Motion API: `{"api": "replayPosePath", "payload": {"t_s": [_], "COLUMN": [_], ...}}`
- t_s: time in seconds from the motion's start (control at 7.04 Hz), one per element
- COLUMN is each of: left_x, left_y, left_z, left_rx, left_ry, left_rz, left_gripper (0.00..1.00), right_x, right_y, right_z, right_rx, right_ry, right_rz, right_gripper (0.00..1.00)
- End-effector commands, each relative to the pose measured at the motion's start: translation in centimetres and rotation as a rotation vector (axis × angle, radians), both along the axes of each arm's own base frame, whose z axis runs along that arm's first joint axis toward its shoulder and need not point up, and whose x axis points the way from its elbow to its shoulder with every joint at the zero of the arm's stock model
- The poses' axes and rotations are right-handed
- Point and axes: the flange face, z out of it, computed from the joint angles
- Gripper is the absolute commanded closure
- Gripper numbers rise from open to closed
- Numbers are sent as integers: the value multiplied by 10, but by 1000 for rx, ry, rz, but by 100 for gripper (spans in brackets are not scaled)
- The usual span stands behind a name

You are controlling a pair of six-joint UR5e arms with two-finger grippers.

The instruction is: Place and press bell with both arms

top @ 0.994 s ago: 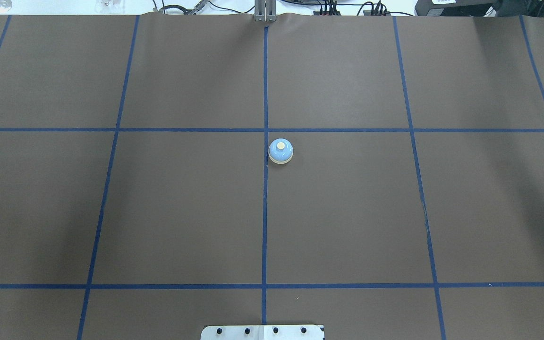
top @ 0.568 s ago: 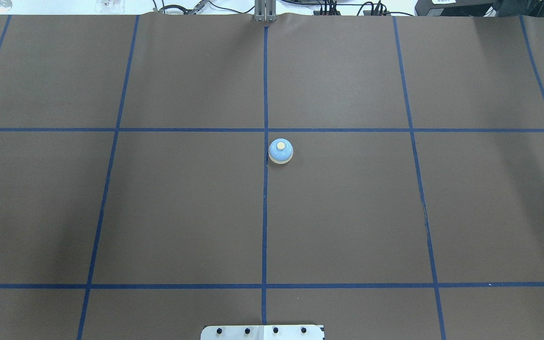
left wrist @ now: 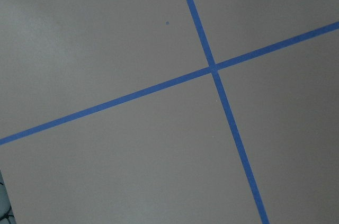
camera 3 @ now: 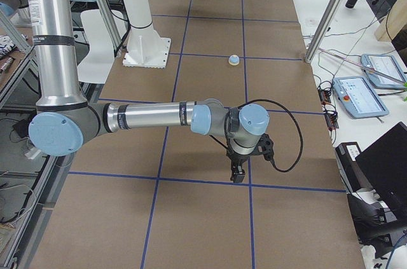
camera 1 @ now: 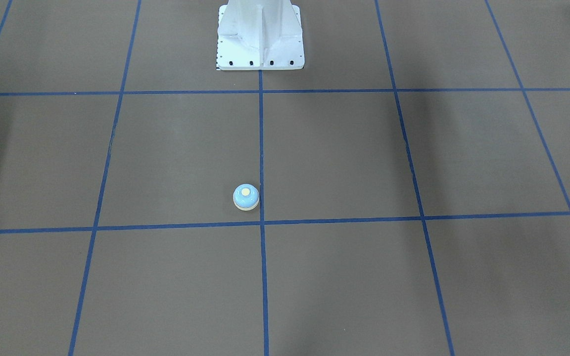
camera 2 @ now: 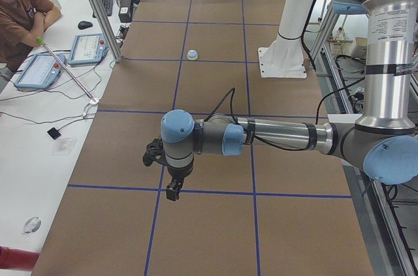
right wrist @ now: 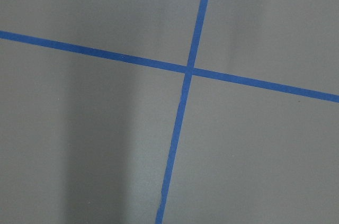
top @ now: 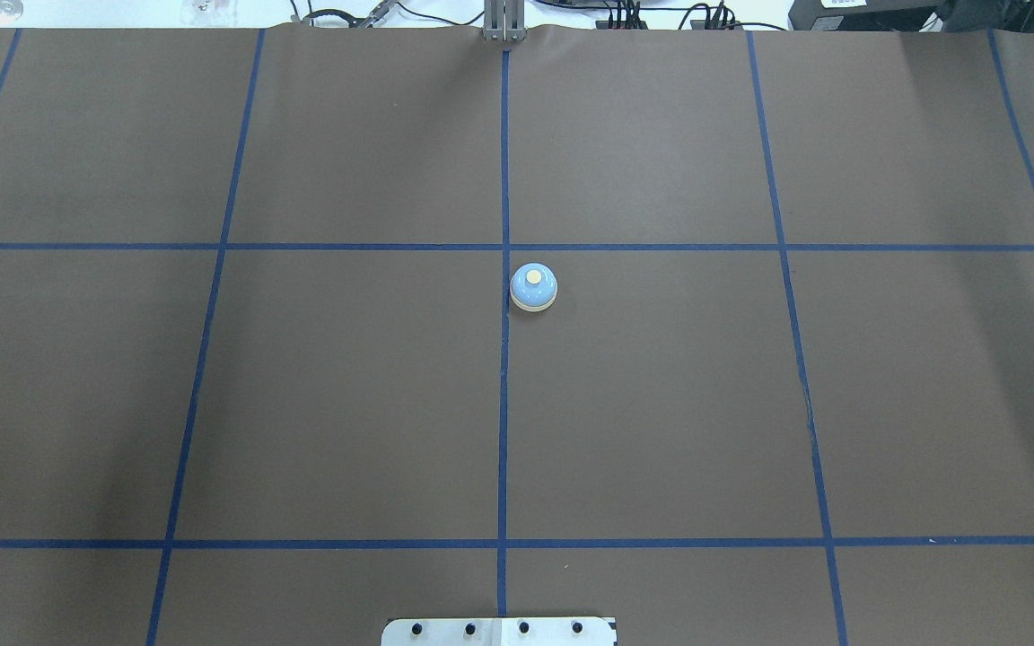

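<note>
The light-blue bell [top: 533, 287] with a cream button stands upright on the brown mat, just right of the centre tape line. It also shows in the front view [camera 1: 246, 197], the left side view [camera 2: 192, 55] and the right side view [camera 3: 234, 60]. My left gripper [camera 2: 173, 191] hangs over the mat far from the bell, near the table's left end. My right gripper [camera 3: 237, 173] hangs far from it near the right end. Both are open. Both wrist views show mat and tape lines, and the left one also a bit of something beyond the mat.
The white pedestal [camera 1: 260, 34] stands at the robot's side of the table, with its base plate [top: 499, 631] at the near edge. Blue tape lines [top: 503, 404] mark a grid. A seated person [camera 2: 23, 15] and tablets [camera 2: 88, 47] are at the operators' side.
</note>
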Motion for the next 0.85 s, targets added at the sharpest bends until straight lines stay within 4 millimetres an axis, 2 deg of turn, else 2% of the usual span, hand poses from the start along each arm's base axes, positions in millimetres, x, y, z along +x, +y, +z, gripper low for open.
{"api": "replayPosePath", "payload": {"t_s": [0.0, 0.14, 0.71], "left_x": [2, 2, 2], "left_y": [4, 4, 2], "left_z": [-2, -2, -3], "left_rx": [-26, -26, -19], "left_ry": [4, 4, 3], "left_rz": [-34, -38, -34], "left_gripper": [0, 0, 0], "right_x": [0, 1, 1], "right_y": [3, 2, 8], "right_z": [5, 2, 10], "right_rx": [-19, -29, -41], "right_ry": [-6, -42, -50], "right_rz": [10, 30, 30], "right_gripper": [0, 0, 0]}}
